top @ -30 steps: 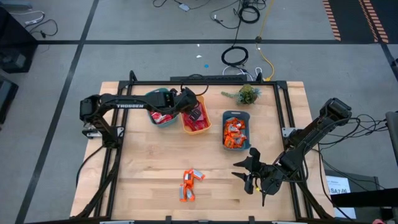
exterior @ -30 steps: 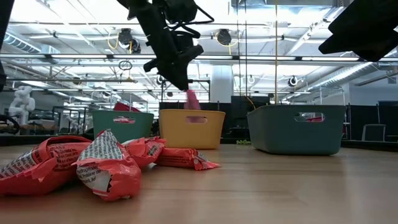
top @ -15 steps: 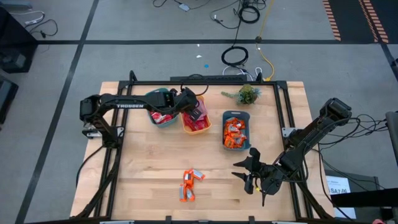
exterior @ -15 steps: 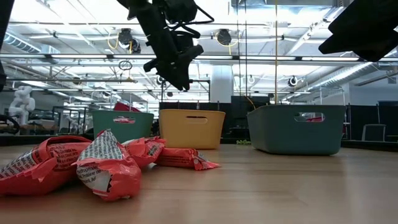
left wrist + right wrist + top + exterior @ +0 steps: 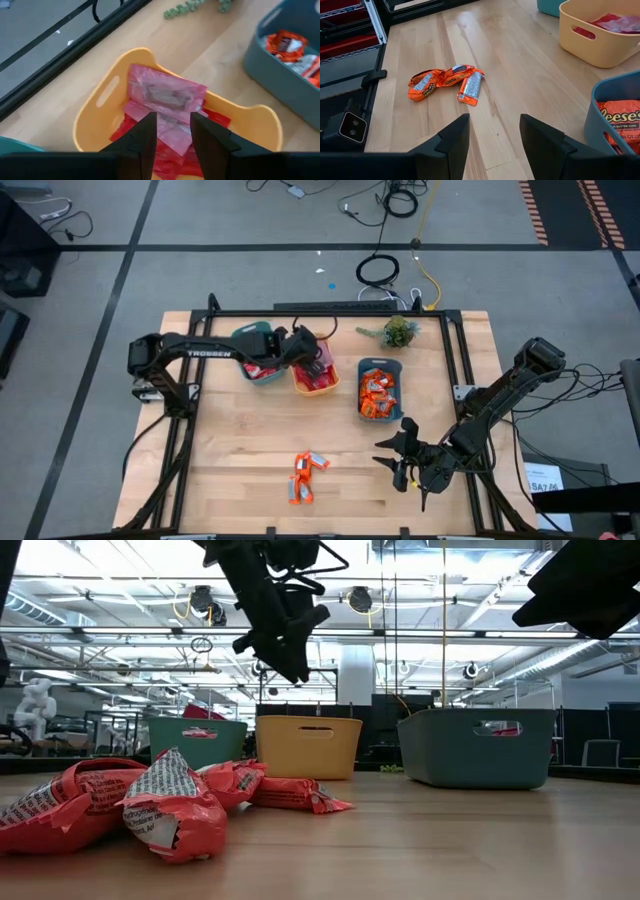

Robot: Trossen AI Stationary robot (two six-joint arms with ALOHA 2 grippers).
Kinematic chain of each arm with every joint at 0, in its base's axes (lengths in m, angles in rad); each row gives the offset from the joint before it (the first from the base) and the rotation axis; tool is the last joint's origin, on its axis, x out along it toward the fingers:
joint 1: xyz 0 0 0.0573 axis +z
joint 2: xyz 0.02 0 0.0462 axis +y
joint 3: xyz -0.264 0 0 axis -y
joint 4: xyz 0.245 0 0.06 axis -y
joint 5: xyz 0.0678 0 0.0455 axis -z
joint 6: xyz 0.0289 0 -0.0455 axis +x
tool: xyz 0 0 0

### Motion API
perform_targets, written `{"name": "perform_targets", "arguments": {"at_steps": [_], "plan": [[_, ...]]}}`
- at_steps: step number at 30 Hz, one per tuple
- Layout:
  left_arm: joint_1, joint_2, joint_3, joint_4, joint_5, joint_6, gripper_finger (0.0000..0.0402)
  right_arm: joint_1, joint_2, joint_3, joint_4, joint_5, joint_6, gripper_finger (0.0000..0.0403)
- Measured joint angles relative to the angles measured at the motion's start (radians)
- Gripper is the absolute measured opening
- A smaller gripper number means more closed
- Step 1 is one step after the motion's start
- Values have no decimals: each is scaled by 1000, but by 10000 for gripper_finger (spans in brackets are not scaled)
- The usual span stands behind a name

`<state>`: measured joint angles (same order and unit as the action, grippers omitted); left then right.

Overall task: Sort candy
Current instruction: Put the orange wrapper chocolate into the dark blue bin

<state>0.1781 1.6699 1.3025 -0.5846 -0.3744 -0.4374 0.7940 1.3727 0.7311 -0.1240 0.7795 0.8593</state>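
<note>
You are looking at a wooden tabletop [image 5: 250,450] carrying three bins in a row at its far side: a teal bin [image 5: 258,352], a yellow bin [image 5: 316,375] just beside it, and a grey-blue bin [image 5: 379,389] holding orange candy [image 5: 377,393]. The left end effector [image 5: 314,356] is hovering above the yellow bin with its fingers [image 5: 148,135] parted and gripping nothing; a pale pink packet [image 5: 165,95] is lying on top of the red candy [image 5: 165,160] inside that bin. The right end effector [image 5: 398,463] is waiting near the tabletop's front right corner, its fingers [image 5: 454,142] spread apart and empty. A small heap of orange candies [image 5: 304,476] is lying on the tabletop near the front edge.
</note>
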Motion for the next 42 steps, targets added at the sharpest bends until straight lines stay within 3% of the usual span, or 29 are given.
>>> {"name": "perform_targets", "arguments": {"at_steps": [20,27,31,36,42], "plan": [[-340,13,2,-15,6,53,128,-10,0,0,3,13,72,165],[-468,19,1,-331,6,47,128,-48,31,0,47,88,74,165],[-542,19,-32,-361,5,-94,128,-84,78,1,76,86,33,165],[-632,19,-152,-206,-82,-129,128,-147,159,0,254,60,-144,165],[-717,-5,-405,184,-135,-126,128,-228,251,0,589,-116,-401,165]]}}
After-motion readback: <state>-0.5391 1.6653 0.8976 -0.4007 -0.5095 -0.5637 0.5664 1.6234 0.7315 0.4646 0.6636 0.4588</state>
